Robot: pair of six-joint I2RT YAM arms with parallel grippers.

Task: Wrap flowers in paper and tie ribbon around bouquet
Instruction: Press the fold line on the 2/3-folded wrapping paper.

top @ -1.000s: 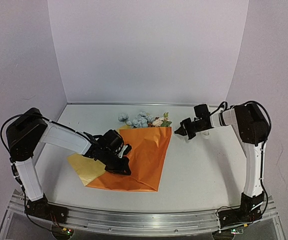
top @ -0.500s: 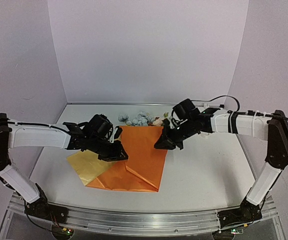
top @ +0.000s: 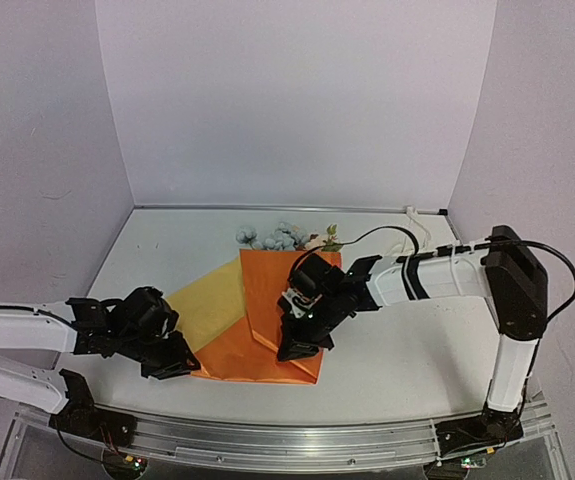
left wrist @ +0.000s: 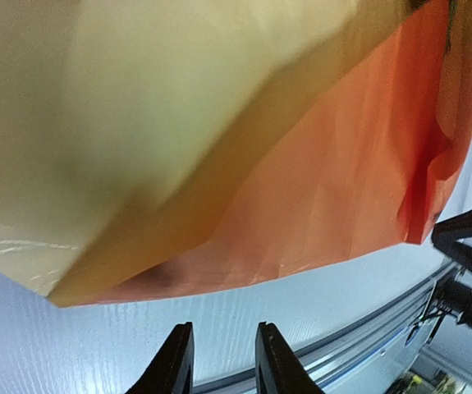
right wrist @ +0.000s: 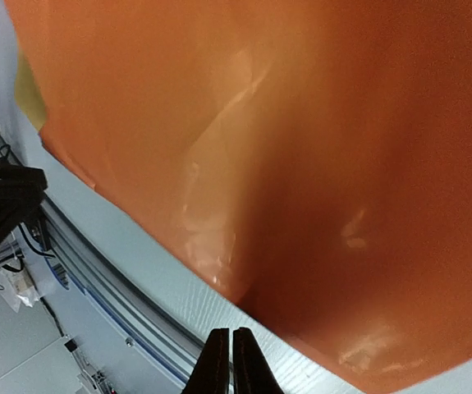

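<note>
Pale lilac walls (top: 287, 100) close off the back and both sides of a white counter (top: 397, 340), and a metal rail (top: 297, 440) runs along its near edge under the arm bases.

The paper (top: 287, 290) lies flat in the middle of the counter. Its orange face is up, and a yellow flap is turned out to the left. The flowers (top: 279, 238) show only as a cluster of blue, white and pink blooms poking past the paper's far edge. Their stems are out of sight beneath the sheet. By the back wall on the right, the ribbon (top: 417, 222) is just a thin pale curl, too small to read any print.

The left claw (top: 172, 362) sits low at the paper's near left corner. Its wrist camera shows the fingers released, with a narrow gap of bare counter between them and nothing held. The left arm's elbow is cut off by the overhead view's edge. The right claw (top: 302, 345) is over the near right part of the sheet. Its fingers are clenched tip to tip and grasp nothing that can be seen.

Both wrist views are mostly filled with blurred paper, so folds and creases there are hard to make out.
</note>
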